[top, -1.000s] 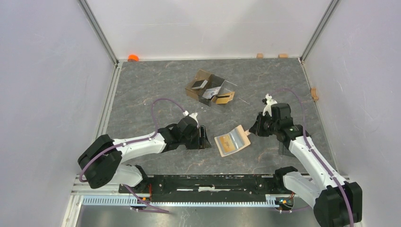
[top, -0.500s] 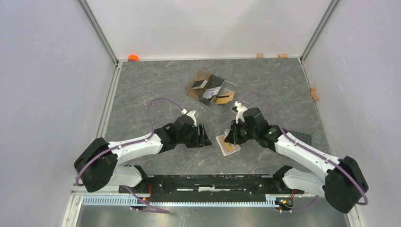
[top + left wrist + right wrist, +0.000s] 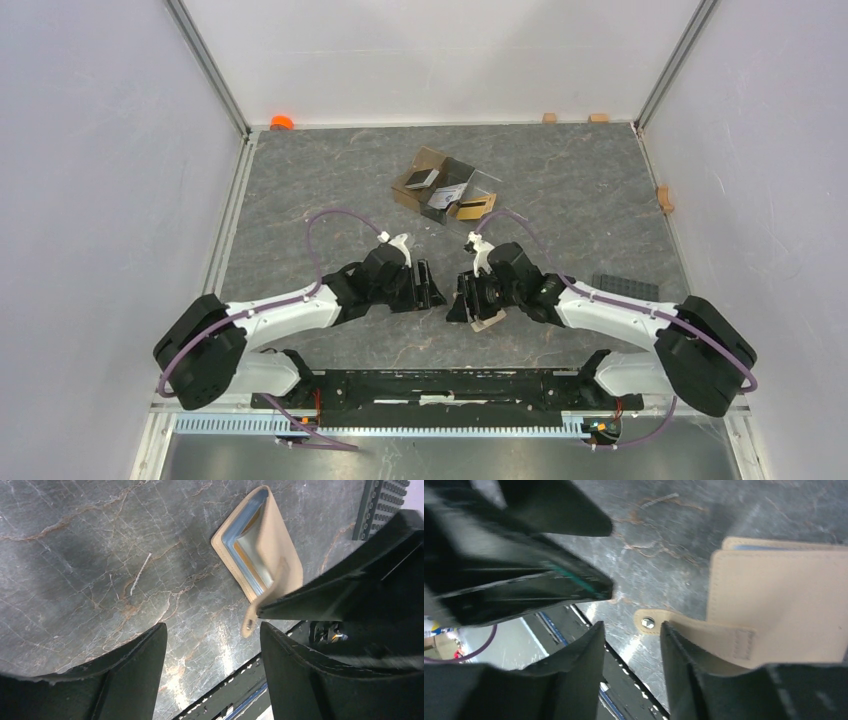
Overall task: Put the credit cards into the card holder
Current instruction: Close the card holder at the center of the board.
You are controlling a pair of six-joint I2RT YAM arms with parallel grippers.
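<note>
Grey marbled table point(image 3: 300, 180) enclosed by white walls. The card holder point(image 3: 272, 555) lies near the front centre, folded almost shut, with blue lining showing along one edge and its snap tab point(image 3: 694, 630) jutting from the tan cover. The right gripper point(image 3: 631, 627) hangs over it, jaws parted, the tab's snap end in the gap and not pinched. The left gripper point(image 3: 432, 285), at 9 o'clock of the holder, stands released over bare table. The credit cards point(image 3: 421, 179) rest in an open brown and black box point(image 3: 482, 180) at 12 o'clock, well apart.
</note>
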